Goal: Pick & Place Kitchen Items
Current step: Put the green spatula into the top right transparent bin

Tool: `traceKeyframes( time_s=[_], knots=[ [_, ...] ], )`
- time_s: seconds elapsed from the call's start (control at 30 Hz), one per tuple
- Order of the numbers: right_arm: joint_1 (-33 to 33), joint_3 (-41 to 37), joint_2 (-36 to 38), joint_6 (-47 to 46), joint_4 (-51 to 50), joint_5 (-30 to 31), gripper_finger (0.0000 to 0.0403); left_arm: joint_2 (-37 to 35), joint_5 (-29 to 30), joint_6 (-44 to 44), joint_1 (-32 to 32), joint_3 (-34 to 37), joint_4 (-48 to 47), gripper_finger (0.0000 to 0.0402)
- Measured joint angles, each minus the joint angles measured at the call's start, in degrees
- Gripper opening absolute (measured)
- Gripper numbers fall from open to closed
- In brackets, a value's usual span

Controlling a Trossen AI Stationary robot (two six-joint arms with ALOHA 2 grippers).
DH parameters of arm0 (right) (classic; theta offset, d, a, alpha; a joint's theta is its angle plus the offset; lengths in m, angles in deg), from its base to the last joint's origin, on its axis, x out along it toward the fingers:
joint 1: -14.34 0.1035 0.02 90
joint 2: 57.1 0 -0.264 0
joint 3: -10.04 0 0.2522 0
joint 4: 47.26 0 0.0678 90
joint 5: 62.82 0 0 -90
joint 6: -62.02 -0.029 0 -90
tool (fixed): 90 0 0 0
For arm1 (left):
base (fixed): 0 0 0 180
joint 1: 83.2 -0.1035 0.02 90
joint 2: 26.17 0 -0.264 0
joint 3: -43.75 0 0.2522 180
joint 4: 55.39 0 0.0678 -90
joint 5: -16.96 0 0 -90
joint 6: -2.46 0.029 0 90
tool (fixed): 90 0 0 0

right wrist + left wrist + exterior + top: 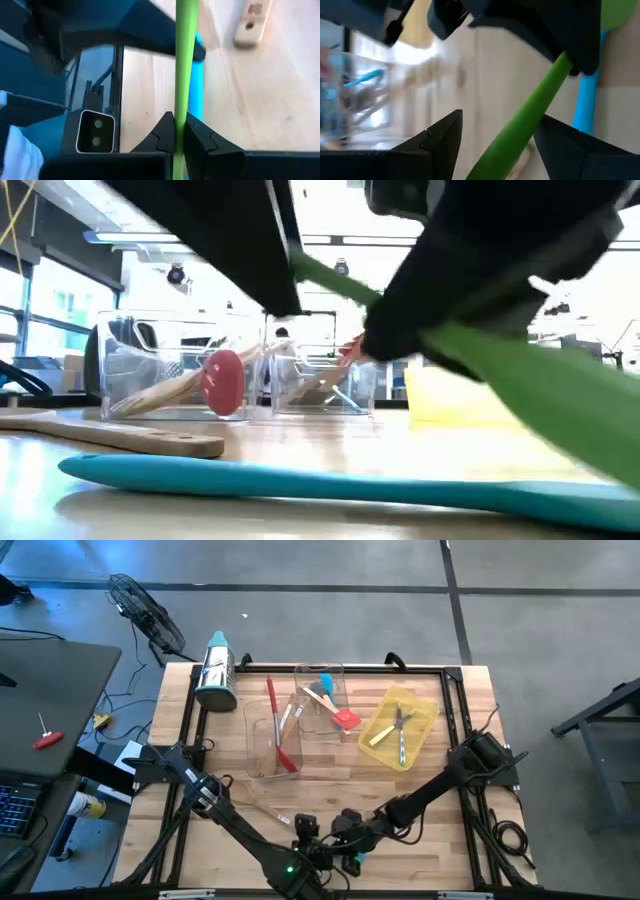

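- Right gripper (179,131), low at the table's near edge, has its fingers clamped on the green spatula's (185,60) handle.
- Left gripper (495,145) sits just beside it, fingers apart, with the green handle passing between them; whether they touch it is unclear.
- A teal spatula (330,480) lies flat on the table (440,790) under both grippers, a wooden handle (120,435) just left of it.
- Farther off, two clear trays (262,740) hold red and teal utensils.
- The yellow tray (420,710) at far right holds cutlery.
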Motion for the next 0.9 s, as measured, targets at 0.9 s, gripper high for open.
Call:
traceKeyframes(
  time_s=[0.9],
  knots=[
    [-5.54, 0.07, 31.38, 17.13, -40.31, 31.31, 0.0007, -18.9, -18.77, 0.2, 0.93, -3.43, -10.72, 0.0228]
  ],
)
